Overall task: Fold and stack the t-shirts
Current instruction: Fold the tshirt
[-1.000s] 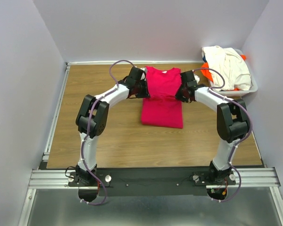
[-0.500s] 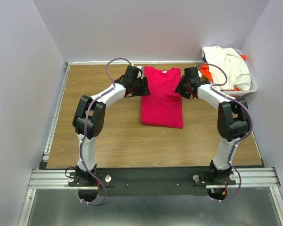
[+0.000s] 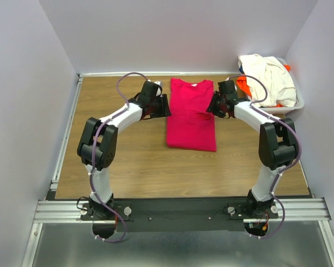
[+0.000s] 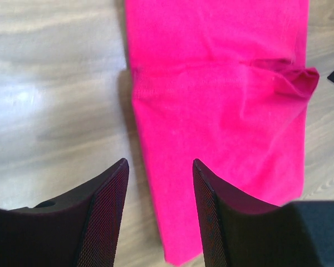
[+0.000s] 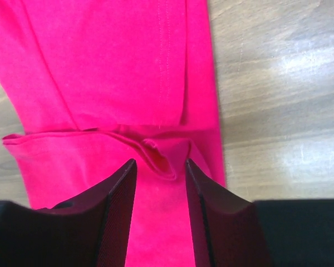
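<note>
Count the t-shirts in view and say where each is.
3. The pink shirt lies flat at the centre of the table; the cream shirt is heaped on the basket at far right; the orange shirt pokes out beneath it. Others may be hidden there.

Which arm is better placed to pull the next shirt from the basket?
Right, probably. The right gripper is open, between the pink shirt and the basket; the left gripper sits at the shirt's left edge, farther away.
</note>
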Controlling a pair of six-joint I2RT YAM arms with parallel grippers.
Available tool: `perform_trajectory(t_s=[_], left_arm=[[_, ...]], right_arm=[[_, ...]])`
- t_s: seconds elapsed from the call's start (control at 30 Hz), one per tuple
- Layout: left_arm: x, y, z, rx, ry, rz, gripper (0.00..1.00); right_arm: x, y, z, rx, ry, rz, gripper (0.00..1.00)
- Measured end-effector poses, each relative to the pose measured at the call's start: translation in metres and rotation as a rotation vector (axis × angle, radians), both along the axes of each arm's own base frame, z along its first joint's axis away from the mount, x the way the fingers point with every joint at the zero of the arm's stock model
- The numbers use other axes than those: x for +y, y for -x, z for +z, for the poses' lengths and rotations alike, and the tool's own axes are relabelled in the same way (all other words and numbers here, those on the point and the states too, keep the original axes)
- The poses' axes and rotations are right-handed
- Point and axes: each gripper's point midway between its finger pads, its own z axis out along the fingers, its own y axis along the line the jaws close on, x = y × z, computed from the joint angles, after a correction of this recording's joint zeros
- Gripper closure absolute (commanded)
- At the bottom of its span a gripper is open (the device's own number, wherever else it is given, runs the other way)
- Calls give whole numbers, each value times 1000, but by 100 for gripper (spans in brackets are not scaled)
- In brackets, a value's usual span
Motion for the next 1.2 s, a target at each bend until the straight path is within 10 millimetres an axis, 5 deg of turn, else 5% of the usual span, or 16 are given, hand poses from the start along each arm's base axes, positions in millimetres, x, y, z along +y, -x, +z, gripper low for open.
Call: perform_trajectory(t_s=[0.37, 0.6, 0.9, 0.97, 1.07, 1.1, 1.2], left_arm=[[-17, -49, -18, -1, -22, -25, 46], [-20, -57, -32, 19, -41, -36, 60], [-23, -64, -28, 7, -45, -47, 83], [-25, -67, -23, -8, -39, -51, 84], [-27, -74, -16, -28, -32, -52, 83], [-28, -76, -14, -33, -31, -53, 73], [-27, -77, -14, -36, -30, -50, 46]], right_arm=[[-1, -7, -42, 61, 72, 63, 62], [-3, -17, -33, 31, 93, 56, 93], [-11, -20, -31, 28, 121, 10, 97], [-12, -19, -32, 34, 121, 2, 95], [-13, -20, -31, 36, 115, -6, 72], [-12, -21, -31, 36, 113, -9, 58], [-12, -23, -27, 29, 111, -9, 43]])
